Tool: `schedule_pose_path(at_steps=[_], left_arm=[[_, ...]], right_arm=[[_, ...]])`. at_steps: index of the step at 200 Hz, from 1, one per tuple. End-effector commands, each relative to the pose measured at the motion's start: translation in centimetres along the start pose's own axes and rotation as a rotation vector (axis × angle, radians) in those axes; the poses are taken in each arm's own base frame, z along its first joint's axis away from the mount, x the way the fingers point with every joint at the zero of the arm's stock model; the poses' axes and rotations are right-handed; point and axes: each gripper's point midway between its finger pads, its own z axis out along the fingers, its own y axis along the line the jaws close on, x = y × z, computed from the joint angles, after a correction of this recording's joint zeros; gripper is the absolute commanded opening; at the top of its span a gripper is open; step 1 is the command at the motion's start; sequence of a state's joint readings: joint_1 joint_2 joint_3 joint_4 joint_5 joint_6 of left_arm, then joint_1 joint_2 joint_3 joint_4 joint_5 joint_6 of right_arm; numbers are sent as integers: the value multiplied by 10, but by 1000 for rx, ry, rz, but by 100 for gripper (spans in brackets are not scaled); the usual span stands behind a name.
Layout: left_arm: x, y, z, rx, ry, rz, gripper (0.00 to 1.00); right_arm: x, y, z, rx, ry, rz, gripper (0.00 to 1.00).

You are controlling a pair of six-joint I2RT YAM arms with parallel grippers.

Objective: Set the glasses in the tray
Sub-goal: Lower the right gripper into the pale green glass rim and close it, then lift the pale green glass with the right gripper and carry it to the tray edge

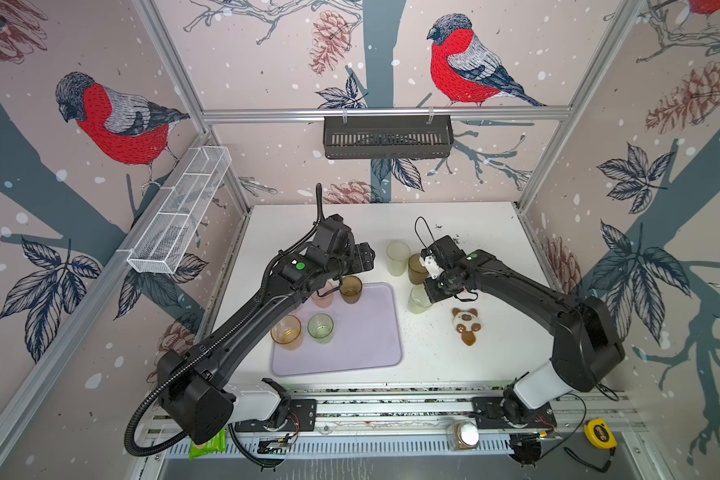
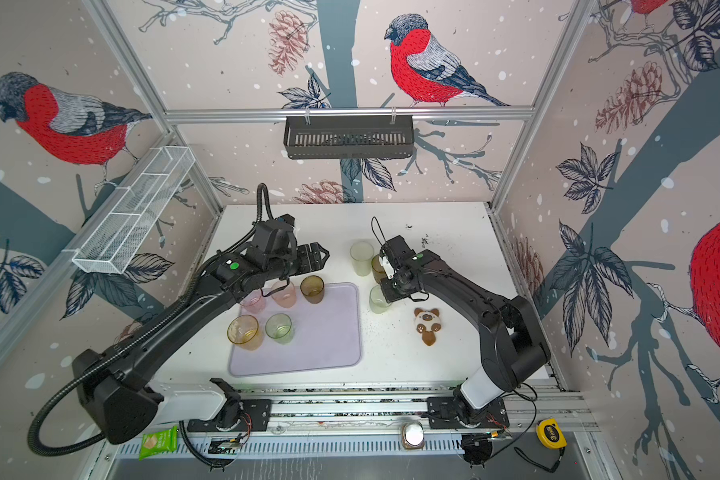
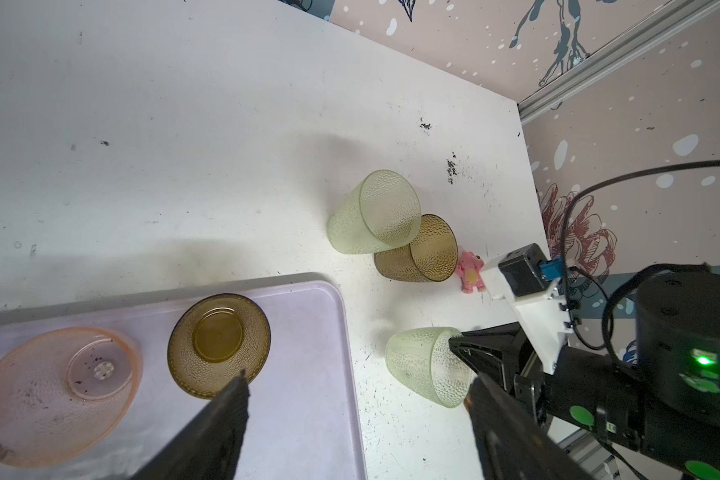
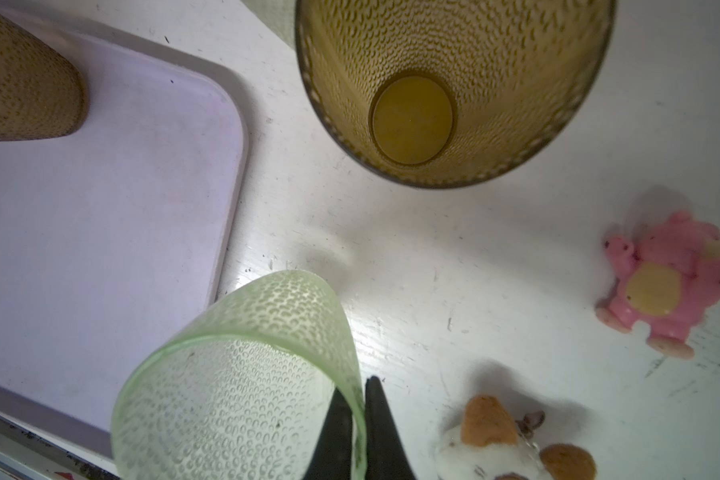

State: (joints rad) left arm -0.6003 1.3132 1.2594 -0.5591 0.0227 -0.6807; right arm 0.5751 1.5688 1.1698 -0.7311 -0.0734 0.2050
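On the worktop (image 4: 433, 257) your right claw (image 4: 356, 415) pinches the green glass (image 4: 233, 374) by its wall, left claw (image 3: 356, 386) wide: lift level over the tray (image 4: 100, 208)

A pink tumbler (image 3: 38, 395) and a brown tumbler (image 3: 219, 345) stand on the lavender tray (image 3: 308, 374). The right hand (image 3: 454, 341) pinches a pale green tumbler (image 3: 416, 365) by its rim.

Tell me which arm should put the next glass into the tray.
Right. The right claw is pinched on the rim of the pale green glass, which is right beside the tray. The left claw hangs open and holds nothing.
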Motion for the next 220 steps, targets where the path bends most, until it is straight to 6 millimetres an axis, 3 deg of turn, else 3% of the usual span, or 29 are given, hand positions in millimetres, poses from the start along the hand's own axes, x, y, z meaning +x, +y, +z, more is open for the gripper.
schedule_pose_path(at_steps=[1,84,220], left_arm=[[-6,-2,-2,8,-33,-6,83],[-5,13,-10,-40,-64,-25,83],[11,42,-23,-93,-53,-67,83]], right_arm=[[-1,1,-10,27,1,-29,3],[-32,32,-25,34,-30,-111,2],[-61,67,-15,41,-18,-207,1]])
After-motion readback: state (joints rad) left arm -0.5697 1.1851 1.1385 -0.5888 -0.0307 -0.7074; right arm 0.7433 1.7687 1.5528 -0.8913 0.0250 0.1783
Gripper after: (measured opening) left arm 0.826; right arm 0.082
